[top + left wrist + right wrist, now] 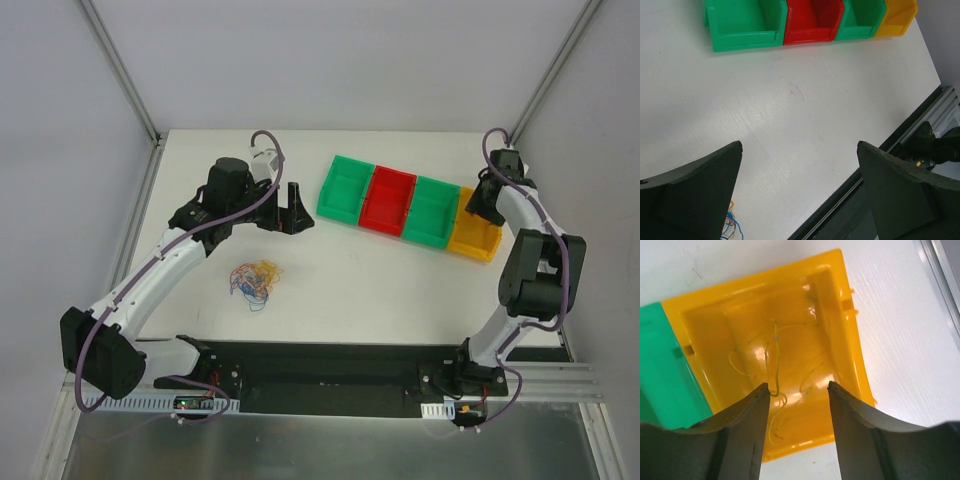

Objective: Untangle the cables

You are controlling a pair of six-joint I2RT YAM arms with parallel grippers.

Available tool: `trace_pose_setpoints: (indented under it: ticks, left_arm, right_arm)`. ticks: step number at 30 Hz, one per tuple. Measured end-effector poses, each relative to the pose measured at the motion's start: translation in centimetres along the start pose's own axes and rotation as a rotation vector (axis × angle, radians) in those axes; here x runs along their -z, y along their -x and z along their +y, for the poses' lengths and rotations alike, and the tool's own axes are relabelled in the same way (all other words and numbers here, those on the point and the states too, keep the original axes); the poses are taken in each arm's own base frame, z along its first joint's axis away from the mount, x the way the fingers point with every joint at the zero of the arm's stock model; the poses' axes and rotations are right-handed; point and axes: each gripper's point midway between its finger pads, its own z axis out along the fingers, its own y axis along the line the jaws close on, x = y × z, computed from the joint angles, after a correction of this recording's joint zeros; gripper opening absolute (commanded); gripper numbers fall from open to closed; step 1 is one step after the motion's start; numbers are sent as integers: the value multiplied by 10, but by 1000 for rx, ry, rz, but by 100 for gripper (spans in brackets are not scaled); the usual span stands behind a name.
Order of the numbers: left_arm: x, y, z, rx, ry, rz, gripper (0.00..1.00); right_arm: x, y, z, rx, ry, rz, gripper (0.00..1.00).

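The white table (380, 290) carries everything, with the left arm (160, 265) reaching from the near left corner toward the middle and the right arm (530, 270) bent back along the right edge. Four bins sit in a touching row toward the far right: a green bin (345, 190), a red bin (388, 200), a second green bin (430, 210) and a yellow bin (472, 240) nearest the right edge. The left gripper (300, 212) hangs just left of the row, jaws spread wide and holding nothing. The right gripper (799, 386) hovers over the yellow bin, jaws parted with nothing pinched between them. A small knot of cables (257, 280) in orange, blue and red lies left of the table's centre. A thin yellow cable (775, 347) lies inside the yellow bin, running up to one finger's tip.
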Motion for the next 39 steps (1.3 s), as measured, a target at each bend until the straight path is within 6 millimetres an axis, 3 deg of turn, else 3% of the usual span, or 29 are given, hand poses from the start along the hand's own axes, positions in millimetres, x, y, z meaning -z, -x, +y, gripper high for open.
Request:
trace_pose_setpoints:
  ticks: [3, 5, 15, 19, 21, 23, 25, 27, 30, 32, 36, 39]
  left_arm:
    - [5, 3, -2, -15, 2, -19, 98]
    - [8, 6, -3, -26, 3, -30, 98]
    - [12, 9, -2, -43, 16, -51, 98]
    - [12, 8, -5, -41, 1, -44, 98]
    - [11, 6, -7, -35, -13, -35, 99]
    - [8, 4, -7, -31, -21, -22, 98]
    - [4, 2, -4, -25, -16, -9, 76]
    - [-2, -1, 1, -16, -4, 6, 69]
    - [-13, -7, 14, -2, 36, 36, 73]
    - [-18, -10, 26, 3, 87, 43, 82]
    - [-16, -9, 51, 41, 196, 27, 92]
    - [-6, -19, 74, 142, 247, 23, 95]
  right_arm:
    - [12, -4, -3, 0, 7, -14, 66]
    - [19, -6, -4, 3, 13, -25, 68]
    - [44, 27, 19, 15, 106, -104, 66]
    - [50, 17, 29, 41, 122, -107, 63]
    - [58, -2, 37, 88, 122, -114, 62]
    - [75, -27, 61, 166, 161, -146, 62]
    - [99, -56, 97, 263, 253, -208, 62]
    - [126, -85, 133, 348, 371, -264, 61]
    - [168, -119, 185, 416, 572, -359, 58]
    - [184, -133, 211, 395, 683, -397, 54]
    - [192, -177, 259, 361, 894, -426, 54]
    - [186, -249, 282, 500, 1056, -367, 55]
